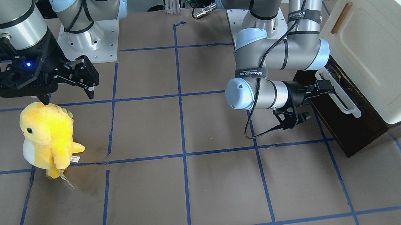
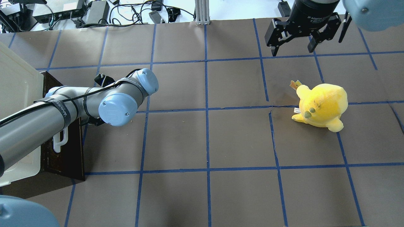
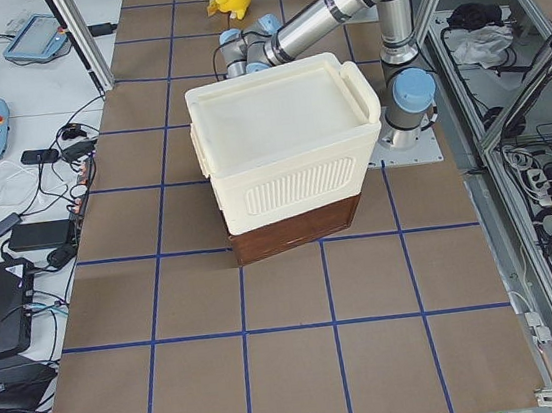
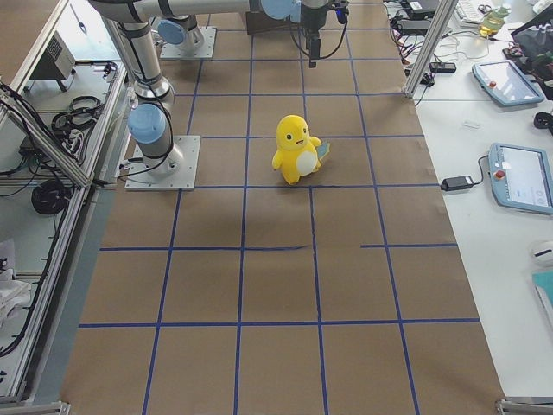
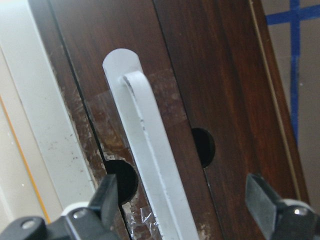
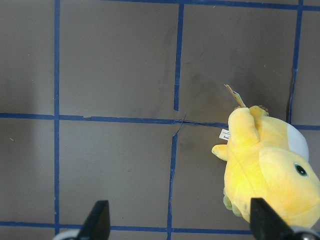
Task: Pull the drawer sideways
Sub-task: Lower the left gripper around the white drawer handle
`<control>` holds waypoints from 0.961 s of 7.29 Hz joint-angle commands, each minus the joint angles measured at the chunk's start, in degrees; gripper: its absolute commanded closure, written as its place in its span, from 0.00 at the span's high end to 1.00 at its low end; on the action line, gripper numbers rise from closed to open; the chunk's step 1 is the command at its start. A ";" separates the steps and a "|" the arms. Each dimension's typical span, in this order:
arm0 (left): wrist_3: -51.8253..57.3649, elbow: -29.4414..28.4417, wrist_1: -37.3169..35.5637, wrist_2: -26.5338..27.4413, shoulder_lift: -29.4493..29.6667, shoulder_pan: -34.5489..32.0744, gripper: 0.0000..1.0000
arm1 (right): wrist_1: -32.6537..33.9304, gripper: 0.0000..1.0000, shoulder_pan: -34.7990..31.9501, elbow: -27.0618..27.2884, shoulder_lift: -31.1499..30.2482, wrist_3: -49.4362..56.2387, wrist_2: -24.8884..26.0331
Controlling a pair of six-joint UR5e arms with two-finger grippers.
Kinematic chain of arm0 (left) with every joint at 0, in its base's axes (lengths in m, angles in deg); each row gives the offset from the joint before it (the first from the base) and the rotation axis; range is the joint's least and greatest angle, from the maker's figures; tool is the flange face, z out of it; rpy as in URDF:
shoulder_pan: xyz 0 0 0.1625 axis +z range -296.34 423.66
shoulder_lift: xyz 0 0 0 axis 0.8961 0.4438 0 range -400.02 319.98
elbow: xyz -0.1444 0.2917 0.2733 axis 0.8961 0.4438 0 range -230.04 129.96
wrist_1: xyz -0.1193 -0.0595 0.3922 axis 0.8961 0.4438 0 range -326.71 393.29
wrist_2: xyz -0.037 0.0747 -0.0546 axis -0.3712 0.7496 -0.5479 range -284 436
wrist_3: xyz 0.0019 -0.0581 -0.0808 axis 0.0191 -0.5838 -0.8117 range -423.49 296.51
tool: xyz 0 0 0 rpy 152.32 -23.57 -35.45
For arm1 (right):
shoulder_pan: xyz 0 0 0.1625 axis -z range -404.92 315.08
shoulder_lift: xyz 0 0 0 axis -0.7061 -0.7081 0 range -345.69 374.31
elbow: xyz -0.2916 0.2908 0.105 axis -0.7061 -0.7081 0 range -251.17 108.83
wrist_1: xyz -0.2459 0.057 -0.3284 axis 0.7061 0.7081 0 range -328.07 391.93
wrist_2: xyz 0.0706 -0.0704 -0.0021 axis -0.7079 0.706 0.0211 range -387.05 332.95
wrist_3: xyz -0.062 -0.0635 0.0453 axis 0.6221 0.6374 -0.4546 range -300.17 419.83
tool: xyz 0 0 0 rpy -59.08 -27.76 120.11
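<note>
The drawer (image 1: 350, 122) has a dark brown wooden front and a long white bar handle (image 1: 338, 92). It sits under the cream cabinet (image 1: 377, 53) at the robot's left. No pale inner walls show. My left gripper (image 1: 326, 86) is at the handle's far end. In the left wrist view my left gripper (image 5: 185, 205) is open, with one finger (image 5: 107, 200) on each side of the handle (image 5: 145, 135). In the overhead view the arm hides it. My right gripper (image 2: 292, 52) is open and empty above the table, near the plush.
A yellow plush toy (image 1: 48, 137) stands on the brown paper table on the robot's right side, just below the right gripper (image 1: 68, 98). The cabinet door has a small brown wooden handle (image 1: 341, 17). Blue tape lines grid the table.
</note>
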State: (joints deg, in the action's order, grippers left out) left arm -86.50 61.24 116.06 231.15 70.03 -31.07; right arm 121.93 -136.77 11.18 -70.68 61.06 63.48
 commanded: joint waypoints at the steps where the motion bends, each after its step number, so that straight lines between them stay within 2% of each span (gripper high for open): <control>1: -0.19 0.17 0.02 0.32 0.16 0.60 0.90 | 0.00 1.00 0.00 0.00 0.00 0.00 0.00; 3: -0.02 0.17 0.02 0.41 0.34 1.21 0.83 | 0.00 1.00 0.00 0.00 0.00 0.00 0.00; 5: -0.10 0.17 0.02 0.41 0.34 1.21 0.83 | 0.00 1.00 0.00 0.00 0.00 0.00 0.00; 6: -0.36 0.43 0.80 0.32 0.25 1.30 0.78 | 0.00 1.00 0.00 0.00 0.00 0.08 0.00; 7: -0.28 0.43 0.89 0.41 0.34 1.30 0.78 | 0.00 1.00 0.00 0.00 0.00 0.00 0.00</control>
State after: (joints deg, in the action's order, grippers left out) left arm -86.76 61.59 116.63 231.52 70.35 -29.81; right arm 121.93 -136.77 11.18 -70.68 61.09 63.48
